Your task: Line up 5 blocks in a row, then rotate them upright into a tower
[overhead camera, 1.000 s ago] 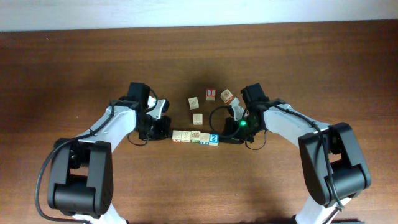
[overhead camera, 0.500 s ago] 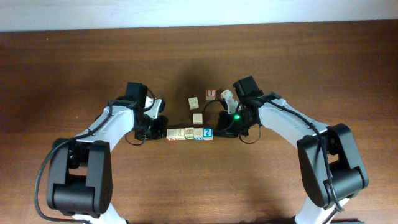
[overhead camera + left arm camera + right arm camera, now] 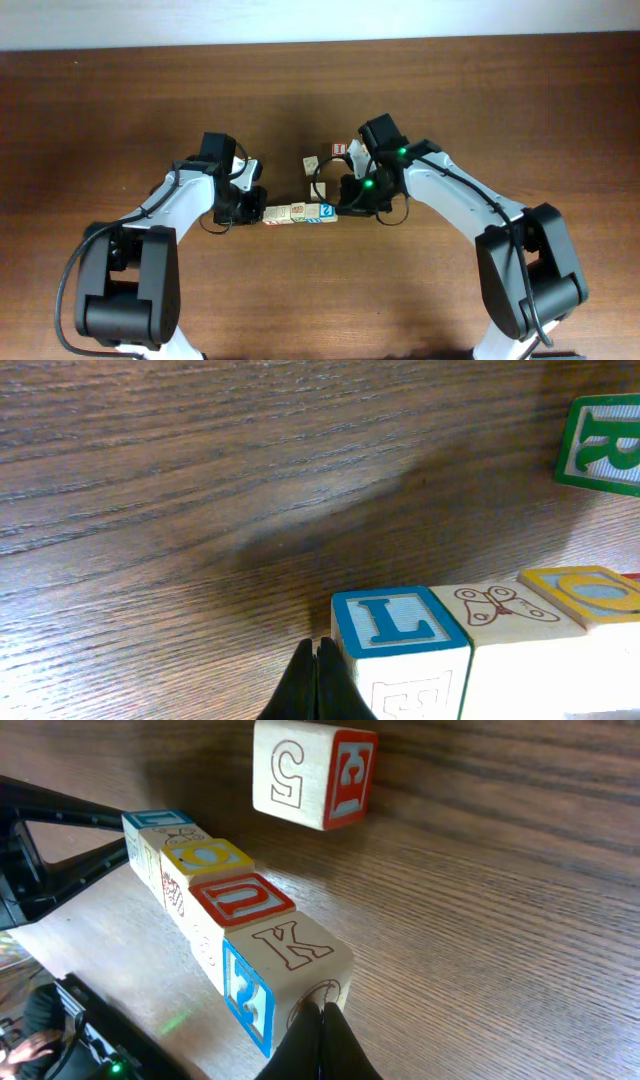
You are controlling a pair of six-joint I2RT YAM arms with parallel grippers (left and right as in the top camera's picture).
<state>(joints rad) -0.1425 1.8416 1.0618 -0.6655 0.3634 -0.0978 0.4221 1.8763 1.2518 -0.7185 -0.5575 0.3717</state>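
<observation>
Cream wooden blocks (image 3: pixel 298 213) lie end to end in a single row on the dark brown table (image 3: pixel 480 90), between my two pincers. My left pincer (image 3: pixel 318 678) is clenched, its black tips pressed together with nothing between them. They rest against the near corner of the L block (image 3: pixel 398 630), the blue-bordered one that ends the row on that side. Touching it is the butterfly cube (image 3: pixel 500 608), and after that the O cube (image 3: pixel 590 590) with its yellow border. My right pincer (image 3: pixel 322 1035) is likewise clenched on nothing, its tips against the end face of the K block (image 3: pixel 290 948), which carries a blue number 2 on its side. The U cube (image 3: pixel 243 900), red-bordered, sits flush behind it. Apart from the row, the 5 cube (image 3: pixel 313 772) stands alone on the wood, one of its faces red. From my left wrist I also see the R cube (image 3: pixel 603 445), green-bordered, standing beyond the row and clear of it.
</observation>
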